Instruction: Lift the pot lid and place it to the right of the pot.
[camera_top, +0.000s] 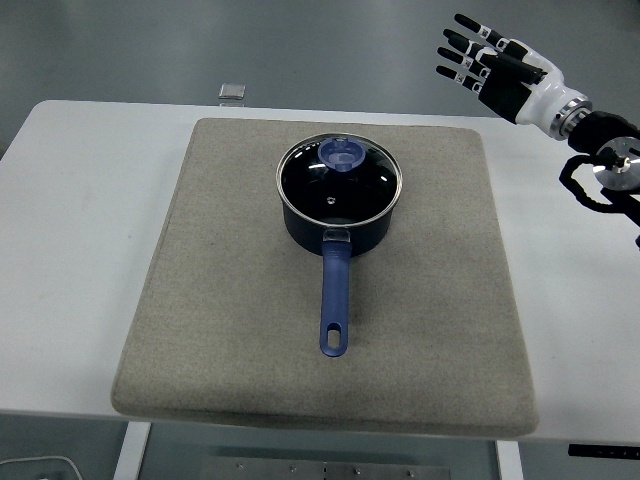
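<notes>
A dark blue pot stands on a grey mat in the middle of the white table, its blue handle pointing toward the near edge. A glass lid with a blue knob sits closed on the pot. My right hand is raised at the upper right, well above and to the right of the pot, fingers spread and holding nothing. The left arm is not in view.
A small grey square object lies at the table's far edge, beyond the mat. Bare mat lies to the right of the pot. The white table extends past the mat on both sides.
</notes>
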